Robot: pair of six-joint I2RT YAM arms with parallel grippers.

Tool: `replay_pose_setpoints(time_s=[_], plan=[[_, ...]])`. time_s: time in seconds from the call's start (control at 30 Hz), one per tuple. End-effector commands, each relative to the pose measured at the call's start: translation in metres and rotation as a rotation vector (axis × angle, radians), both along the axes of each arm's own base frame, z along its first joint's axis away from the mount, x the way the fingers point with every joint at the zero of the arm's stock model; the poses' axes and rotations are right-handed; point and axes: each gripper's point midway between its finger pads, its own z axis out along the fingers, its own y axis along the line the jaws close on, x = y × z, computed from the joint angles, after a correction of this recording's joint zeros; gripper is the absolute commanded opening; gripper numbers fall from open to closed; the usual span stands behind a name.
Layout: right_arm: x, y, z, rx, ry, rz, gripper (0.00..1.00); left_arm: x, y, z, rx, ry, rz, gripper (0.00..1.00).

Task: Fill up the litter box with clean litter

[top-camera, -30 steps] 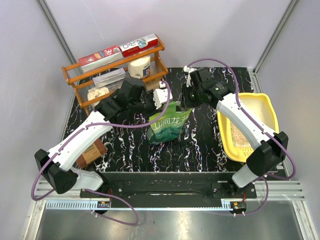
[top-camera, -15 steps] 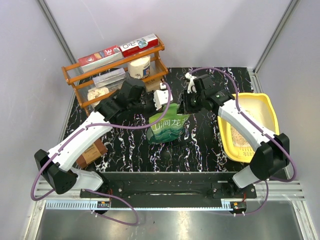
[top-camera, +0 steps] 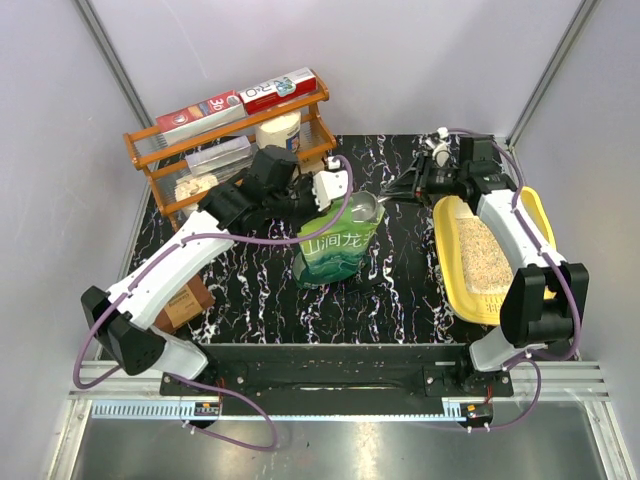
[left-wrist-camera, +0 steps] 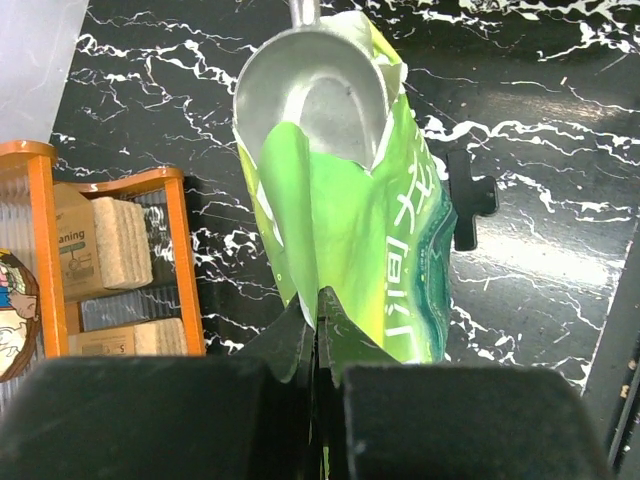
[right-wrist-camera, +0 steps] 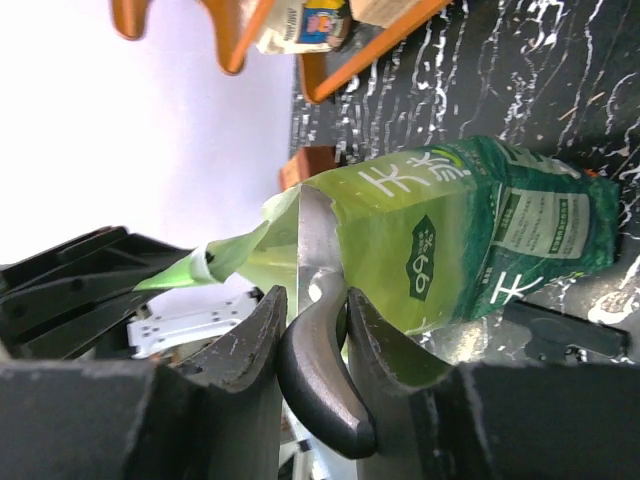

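The green pouch (top-camera: 335, 250) of clean litter stands upright mid-table. My left gripper (top-camera: 335, 190) is shut on the pouch's torn top edge, as the left wrist view (left-wrist-camera: 322, 320) shows. My right gripper (top-camera: 415, 188) is shut on the shiny metal handle of the grey scoop (top-camera: 367, 208). The scoop's metal bowl (left-wrist-camera: 310, 100) sits in the pouch's mouth and looks empty. In the right wrist view the handle (right-wrist-camera: 320, 380) is pinched between the fingers, with the pouch (right-wrist-camera: 450, 230) beyond. The yellow litter box (top-camera: 462, 300) lies at the right and holds tan litter (top-camera: 485, 255).
An orange wire rack (top-camera: 230, 140) with boxes and a jar stands at the back left. A brown box (top-camera: 185, 300) lies by the left arm. A small black part (left-wrist-camera: 470, 200) lies on the black marbled table beside the pouch.
My right wrist has swung back to the right toward the litter box. The scoop's bowl, hidden before, now shows at the pouch's mouth. The left gripper has barely moved, still holding the pouch.
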Motion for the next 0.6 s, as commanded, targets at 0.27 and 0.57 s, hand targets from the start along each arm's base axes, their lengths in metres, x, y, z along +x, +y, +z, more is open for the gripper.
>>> replay_pose_setpoints(time_s=[0.27, 0.57], plan=[[-0.027, -0.035, 0.077, 0.255, -0.169, 0.127, 0.0, 0.014, -0.01, 0.055, -0.074, -0.148, -0.015, 0.0], [-0.025, -0.042, 0.07, 0.115, -0.21, 0.054, 0.0, 0.011, -0.004, 0.062, -0.066, -0.193, -0.03, 0.0]])
